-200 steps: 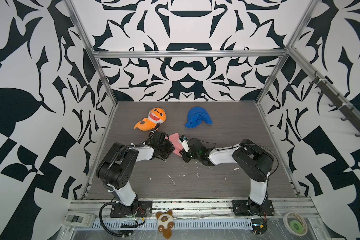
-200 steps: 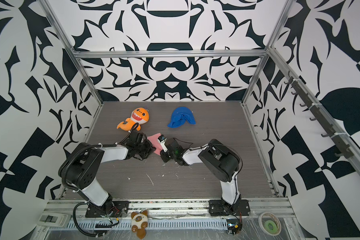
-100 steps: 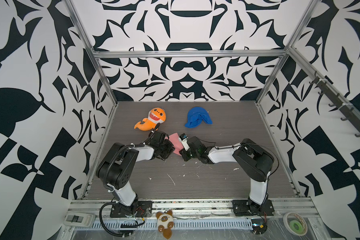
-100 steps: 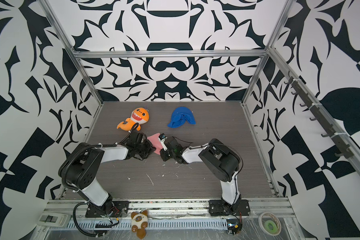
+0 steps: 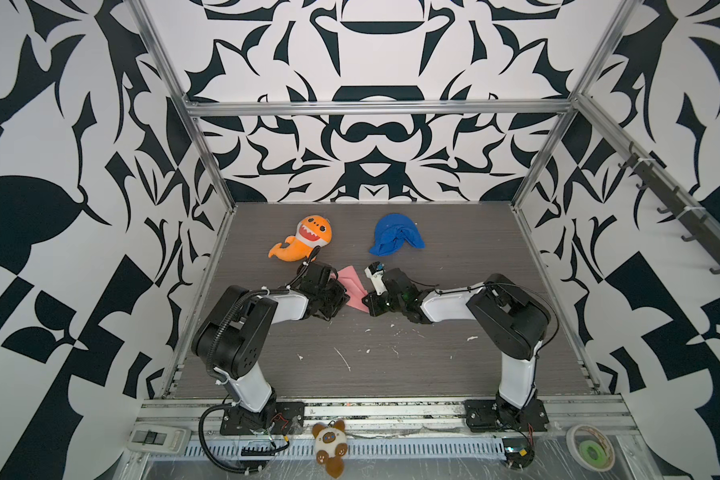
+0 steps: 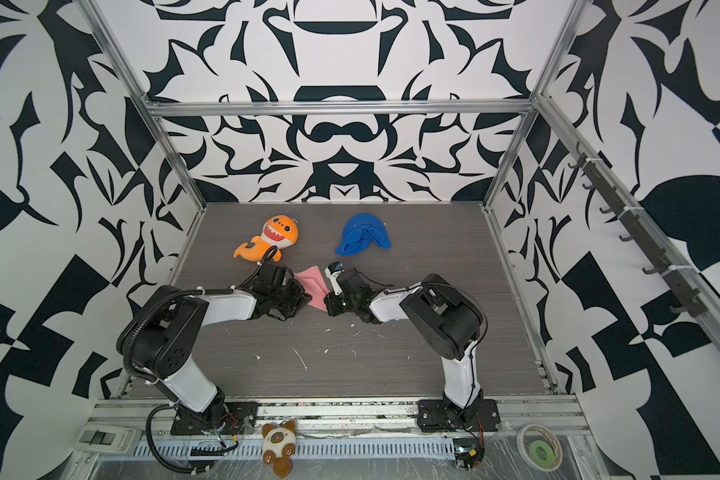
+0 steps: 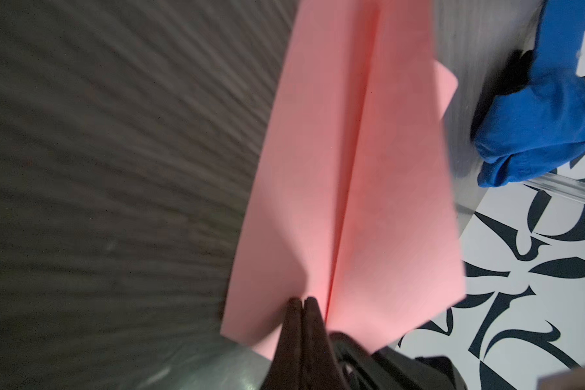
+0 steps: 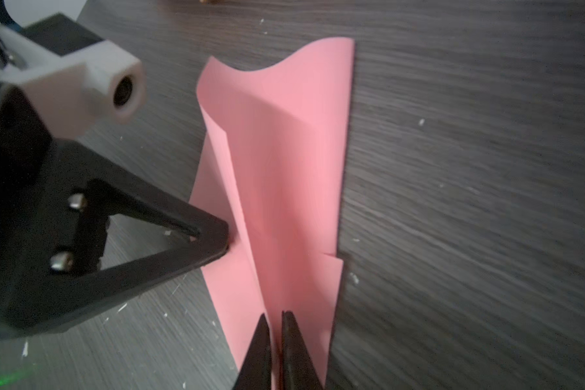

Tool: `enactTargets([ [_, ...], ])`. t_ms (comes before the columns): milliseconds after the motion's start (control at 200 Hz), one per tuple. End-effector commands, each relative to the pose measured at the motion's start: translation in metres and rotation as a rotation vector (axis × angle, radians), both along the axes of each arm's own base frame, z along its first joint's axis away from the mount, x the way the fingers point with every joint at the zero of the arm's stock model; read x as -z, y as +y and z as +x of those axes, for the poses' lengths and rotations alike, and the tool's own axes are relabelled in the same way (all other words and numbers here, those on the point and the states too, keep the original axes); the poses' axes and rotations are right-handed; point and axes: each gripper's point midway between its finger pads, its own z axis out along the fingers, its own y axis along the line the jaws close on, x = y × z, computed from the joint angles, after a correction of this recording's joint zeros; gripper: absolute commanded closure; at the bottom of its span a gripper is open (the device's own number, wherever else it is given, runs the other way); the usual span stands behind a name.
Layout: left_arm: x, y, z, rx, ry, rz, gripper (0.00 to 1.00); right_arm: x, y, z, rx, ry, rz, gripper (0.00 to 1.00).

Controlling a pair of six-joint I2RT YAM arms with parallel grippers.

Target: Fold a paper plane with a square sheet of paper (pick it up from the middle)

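Observation:
The square sheet of paper [image 5: 352, 286] [image 6: 313, 286] is pink and folded into a long narrow shape with a central crease. It lies mid-table between my two grippers. My left gripper [image 5: 342, 297] [image 6: 307, 300] is shut on one long edge; in the left wrist view [image 7: 300, 300] its tips press on a layer beside the crease of the sheet [image 7: 352, 169]. My right gripper [image 5: 365, 300] [image 6: 327, 302] comes in from the opposite side. In the right wrist view [image 8: 274, 315] its jaws stand almost together on a raised fold of the sheet [image 8: 284, 162], and the left gripper [image 8: 224, 236] touches the sheet's other edge.
An orange shark plush [image 5: 306, 239] and a blue cloth lump [image 5: 395, 235] lie behind the grippers near the back. White scraps [image 5: 344, 359] dot the dark table [image 5: 433, 374] in front. A small plush [image 5: 329, 442] and a tape roll [image 5: 591, 451] sit beyond the front rail.
The right gripper has shifted a little along the paper and its jaws have narrowed onto the fold. The left arm and the paper stay about where they were.

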Motion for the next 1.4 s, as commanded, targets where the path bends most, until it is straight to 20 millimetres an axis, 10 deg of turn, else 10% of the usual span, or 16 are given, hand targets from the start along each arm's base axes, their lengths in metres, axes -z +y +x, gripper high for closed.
enactTargets([
  [0,0.025,0.015,-0.026,-0.015,0.111,0.070,1.00,-0.001,0.003,0.001,0.005,0.069,0.113,0.90],
  [335,-0.009,0.004,-0.012,0.044,0.003,0.032,0.89,0.004,-0.007,-0.008,-0.246,-0.019,0.045,0.90],
  [1025,0.031,0.017,-0.026,-0.024,0.141,0.098,0.98,-0.029,-0.009,0.001,-0.240,-0.199,-0.108,0.68],
  [1395,0.030,0.015,-0.024,-0.020,0.138,0.096,0.98,-0.025,-0.010,-0.007,-0.233,-0.231,-0.202,0.72],
])
